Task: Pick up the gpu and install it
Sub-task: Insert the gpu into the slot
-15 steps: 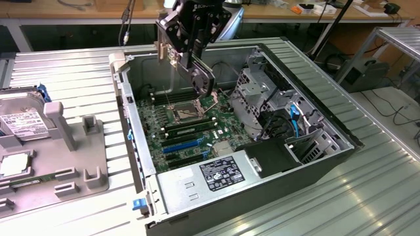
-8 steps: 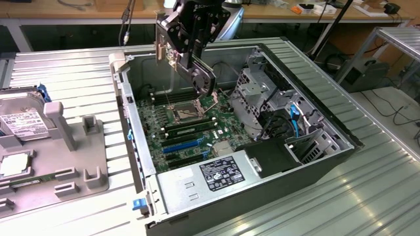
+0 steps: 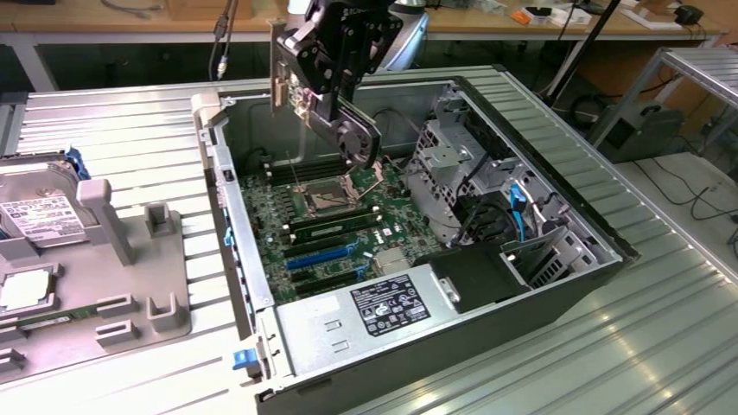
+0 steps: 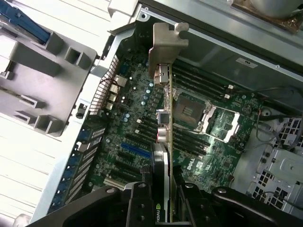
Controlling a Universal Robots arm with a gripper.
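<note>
Wrist view puts the end effector [image 4: 163,191] closest, its two dark fingers pressed against the opposite faces of the gpu [image 4: 161,163], which is seen edge-on. The grip sits on the end with the black cooler. From there the green board runs away to its silver end bracket [image 4: 166,45], which is free and touches nothing.

Below the card lies the motherboard [image 4: 128,113] inside the open computer case [image 4: 213,33]. The bare processor socket [image 4: 189,111] is just to one side of the card's line, and the row of expansion slots, with a blue slot [image 4: 134,150] among them, is on the other side. The card's lower edge seems to be in none of them.

From the exterior view the card hangs tilted and well above the board, at about the height of the case's upper rim, over the far part of the interior near the socket. The slots sit nearer the camera.

Further off, toward the exterior view's left, a grey holder [image 3: 127,251] rests on the ribbed metal surface [image 3: 645,328], with a hard drive [image 3: 29,216] beside it.

By my reading the pickup is done: the card is lifted, firmly pinched and already brought over the case. The install is not yet made, since the card is apart from any slot and the bracket is apart from the case's rear wall.
</note>
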